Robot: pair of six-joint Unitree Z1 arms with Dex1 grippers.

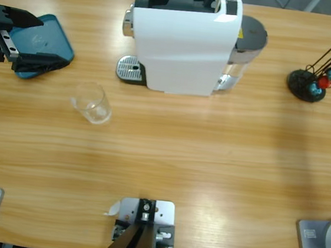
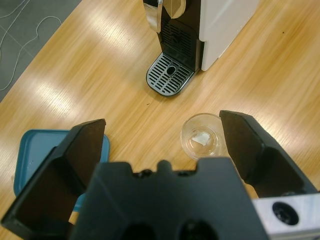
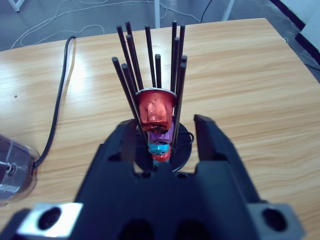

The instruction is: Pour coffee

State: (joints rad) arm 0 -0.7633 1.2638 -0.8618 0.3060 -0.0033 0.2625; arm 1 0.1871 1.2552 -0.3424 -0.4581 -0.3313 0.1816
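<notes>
Inspecting markings: no brand, label or legible writing on any item; a yellow sticker on the coffee machine (image 1: 183, 40) shows at upper centre of the high view, unreadable.
Glass: small clear drinking glass (image 1: 92, 103) stands upright on the wooden table (image 1: 208, 164), left of centre in the high view, below and left of the drip grille (image 1: 131, 70), apart from it.
Coffee: no amber liquid can be made out in the glass (image 2: 201, 136); the left wrist view shows only a pale glint at its bottom.
Left gripper: left gripper (image 2: 165, 145) has jaws spread wide, holding nothing; the glass sits just inside its right-hand jaw in the left wrist view. In the high view it (image 1: 29, 41) enters at the upper left edge, over the teal tray (image 1: 50, 41).
Right gripper: right gripper (image 3: 165, 137) has jaws apart, flanking the capsule holder (image 3: 155, 100), not clamped on it.
Capsule holder: black rods on a round base (image 1: 306, 85), upper right of the high view; red capsule (image 3: 156, 110) on top, purple and blue ones beneath.
Obstructions: nothing lies between glass and grille.
View differences: only the right wrist view shows the right gripper, which the high view lacks; only the left wrist view shows the machine's black front recess (image 2: 177, 37).
</notes>
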